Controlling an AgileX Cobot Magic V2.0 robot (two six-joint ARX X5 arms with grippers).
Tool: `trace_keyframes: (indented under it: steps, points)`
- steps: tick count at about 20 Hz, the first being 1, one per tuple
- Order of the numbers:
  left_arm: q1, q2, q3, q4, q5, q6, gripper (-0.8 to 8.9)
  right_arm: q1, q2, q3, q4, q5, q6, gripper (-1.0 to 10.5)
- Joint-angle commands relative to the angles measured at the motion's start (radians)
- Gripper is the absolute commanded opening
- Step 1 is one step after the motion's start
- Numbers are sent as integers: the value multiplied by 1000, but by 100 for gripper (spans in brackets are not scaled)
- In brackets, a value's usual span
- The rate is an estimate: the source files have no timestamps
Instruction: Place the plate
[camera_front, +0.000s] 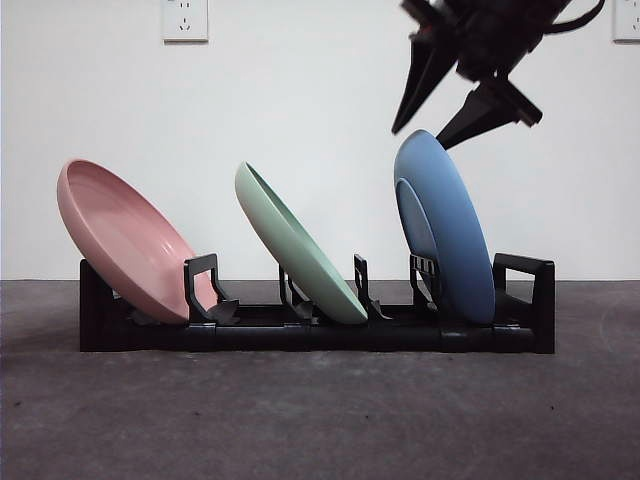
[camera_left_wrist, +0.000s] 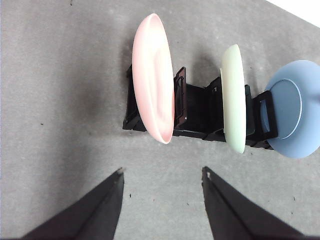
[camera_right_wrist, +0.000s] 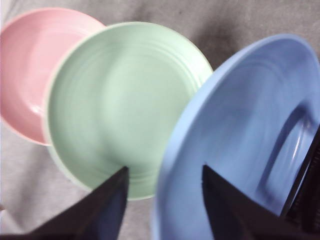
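A blue plate stands nearly upright in the last slot of the black rack. My right gripper hangs open just over its top rim, one jaw on each side. In the right wrist view the blue plate has its rim running between the spread jaws of that gripper. A green plate leans in the middle slot and a pink plate in the first slot. My left gripper is open and holds nothing, over bare table short of the rack.
The rack sits on a dark grey table against a white wall with a power outlet. In the left wrist view the pink plate, green plate and blue plate stand in a row.
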Motion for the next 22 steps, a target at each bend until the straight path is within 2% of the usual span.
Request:
trace_keyframes:
  steps: [1,4,7,11,13,16,19,22]
  points:
    - [-2,6,24,7,2,11,248,9,27,26,5,23,-23,30]
    - [-2,6,24,7,2,11,248,9,25,32,0,26,-31,8]
    - [-2,6,24,7,2,11,248,9,23,97,-82,18,-32,8]
    - [-2,6,24,7,2,10,248,12,10,280,-265,-80,-37,8]
    - [-2,6,24,7,2,11,248,19,-39,318,-283,-103,-40,8]
    - [-2,6,24,7,2,11,248,43,-143,317,-290,-151,-105,8]
    - [-2,6,24,7,2,11,248,105,-290,260,-248,-143,-118,8]
    - [-2,6,24,6,2,11,248,235,-517,3,-58,-47,-117,8]
